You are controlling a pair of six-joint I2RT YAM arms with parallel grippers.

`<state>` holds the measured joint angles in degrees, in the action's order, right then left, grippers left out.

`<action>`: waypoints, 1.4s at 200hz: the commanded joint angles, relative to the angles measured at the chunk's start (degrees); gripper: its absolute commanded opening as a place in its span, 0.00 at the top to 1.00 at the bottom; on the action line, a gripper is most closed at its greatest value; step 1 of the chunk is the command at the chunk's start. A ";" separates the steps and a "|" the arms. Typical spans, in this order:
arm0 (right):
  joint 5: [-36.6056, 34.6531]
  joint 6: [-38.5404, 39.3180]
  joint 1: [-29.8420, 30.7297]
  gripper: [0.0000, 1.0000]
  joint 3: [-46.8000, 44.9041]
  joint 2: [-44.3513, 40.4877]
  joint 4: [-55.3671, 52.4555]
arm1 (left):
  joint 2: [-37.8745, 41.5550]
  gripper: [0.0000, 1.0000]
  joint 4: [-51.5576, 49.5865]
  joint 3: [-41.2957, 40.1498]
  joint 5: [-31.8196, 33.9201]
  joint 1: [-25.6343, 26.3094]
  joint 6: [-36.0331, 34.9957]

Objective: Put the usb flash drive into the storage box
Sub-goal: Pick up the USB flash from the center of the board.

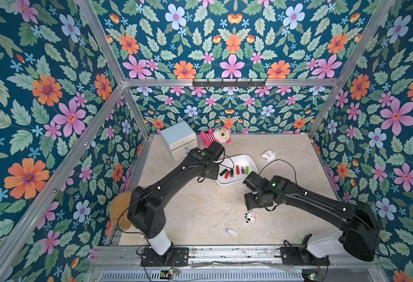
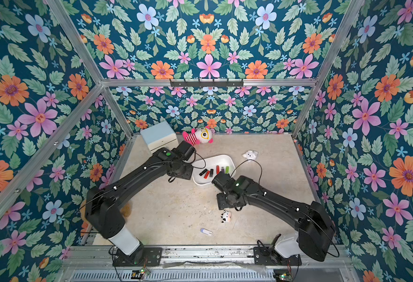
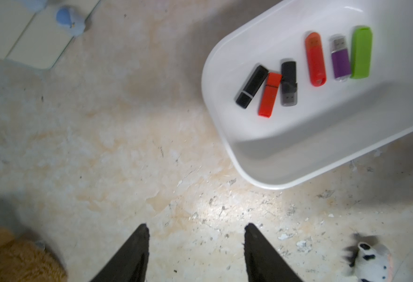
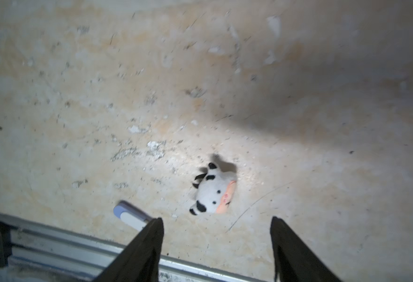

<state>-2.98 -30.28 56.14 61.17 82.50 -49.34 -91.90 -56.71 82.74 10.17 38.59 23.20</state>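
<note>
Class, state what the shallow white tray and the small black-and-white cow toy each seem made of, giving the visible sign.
Shallow white tray: probably moulded plastic, glossy; smooth rounded walls catch bright highlights. Small black-and-white cow toy: apparently plush fabric, matte; its outline looks fuzzy.

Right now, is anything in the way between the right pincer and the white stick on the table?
Nothing visible. The open right pincer hangs well short of the white-and-pale-blue plastic flash drive; the small black-and-white cow plush lies off to one side.
</note>
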 commanded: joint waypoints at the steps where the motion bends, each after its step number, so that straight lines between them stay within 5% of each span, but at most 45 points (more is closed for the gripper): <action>1: 0.55 2.24 5.36 0.27 -0.23 2.22 3.96 | 5.04 0.33 -0.27 -4.66 2.70 0.00 3.52; 71: 3.41 4.88 16.65 0.28 6.03 15.00 2.97 | 17.96 0.30 -3.43 -14.97 4.75 -0.52 8.15; 280: 3.16 6.11 18.38 0.43 7.98 24.72 2.95 | 21.86 0.29 -3.89 -19.39 4.54 -0.62 10.42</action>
<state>1.17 -24.49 74.43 68.40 106.76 -45.60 -70.15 -60.18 63.68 14.00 37.98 33.01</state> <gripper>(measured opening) 0.594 0.707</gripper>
